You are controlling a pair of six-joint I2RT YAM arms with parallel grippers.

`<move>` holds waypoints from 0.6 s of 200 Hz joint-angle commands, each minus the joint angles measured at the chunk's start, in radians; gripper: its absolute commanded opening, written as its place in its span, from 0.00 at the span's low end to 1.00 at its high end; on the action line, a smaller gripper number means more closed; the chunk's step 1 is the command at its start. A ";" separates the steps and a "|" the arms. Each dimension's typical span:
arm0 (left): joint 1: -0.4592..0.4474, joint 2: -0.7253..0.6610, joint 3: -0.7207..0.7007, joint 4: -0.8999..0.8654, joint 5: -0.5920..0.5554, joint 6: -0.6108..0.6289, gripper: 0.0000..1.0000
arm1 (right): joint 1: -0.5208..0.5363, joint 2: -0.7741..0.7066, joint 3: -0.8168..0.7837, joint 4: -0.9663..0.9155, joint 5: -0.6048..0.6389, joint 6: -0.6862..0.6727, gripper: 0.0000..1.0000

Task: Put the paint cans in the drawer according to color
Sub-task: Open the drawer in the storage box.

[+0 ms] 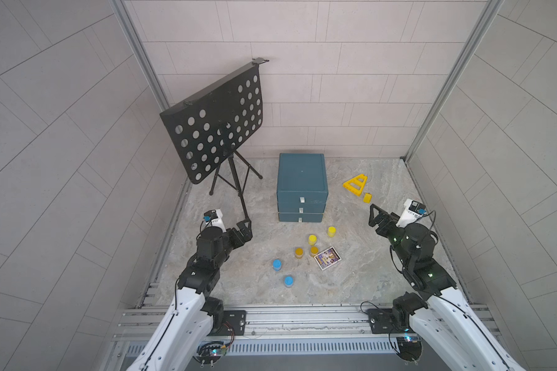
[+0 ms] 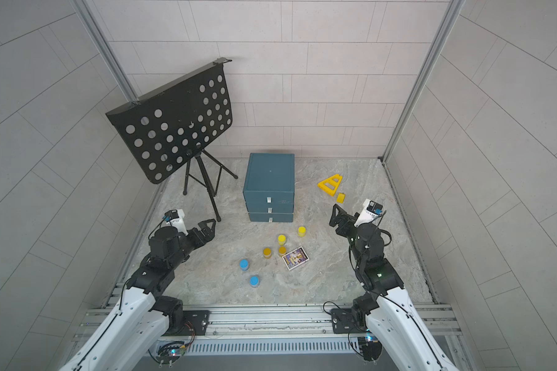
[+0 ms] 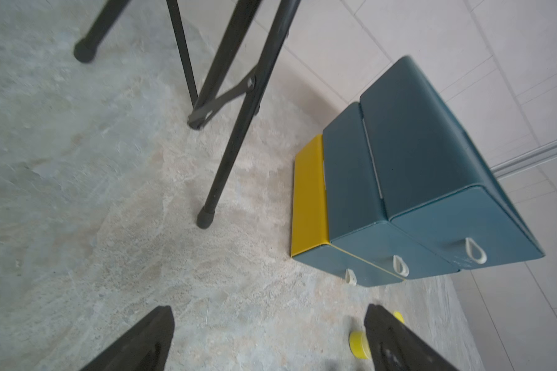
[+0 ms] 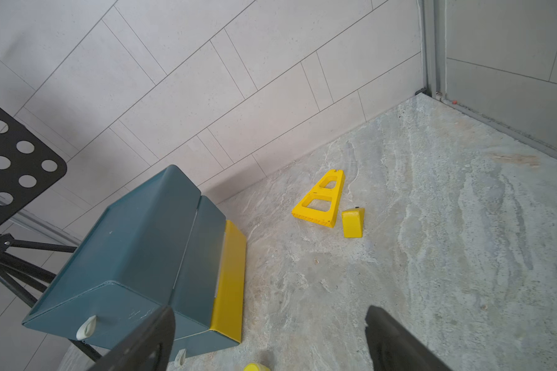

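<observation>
Agape and empty: left pincer (image 1: 246,225) and right pincer (image 1: 372,214); small round amber-topped paint jars (image 1: 298,252) crowd together lower centre, so wide jaws may topple one.

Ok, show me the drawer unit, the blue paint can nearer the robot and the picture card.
drawer unit (image 1: 301,175): in a top view, on its flat top.
nearer blue paint can (image 1: 288,280): in a top view, on its lid.
picture card (image 1: 327,258): in a top view, middle of its face.
</observation>
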 commanded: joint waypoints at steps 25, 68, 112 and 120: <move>-0.299 0.035 0.178 -0.223 -0.323 0.120 1.00 | 0.068 0.112 0.146 -0.293 0.046 -0.065 0.95; -0.719 0.309 0.390 -0.509 -0.930 0.045 1.00 | 0.317 0.241 0.272 -0.427 0.202 -0.080 0.84; -0.715 0.283 0.384 -0.367 -0.803 0.034 0.98 | 0.360 0.297 0.333 -0.417 0.069 0.011 0.70; -0.714 0.271 0.384 -0.373 -0.805 0.022 0.97 | 0.363 0.315 0.330 -0.381 -0.004 0.069 0.65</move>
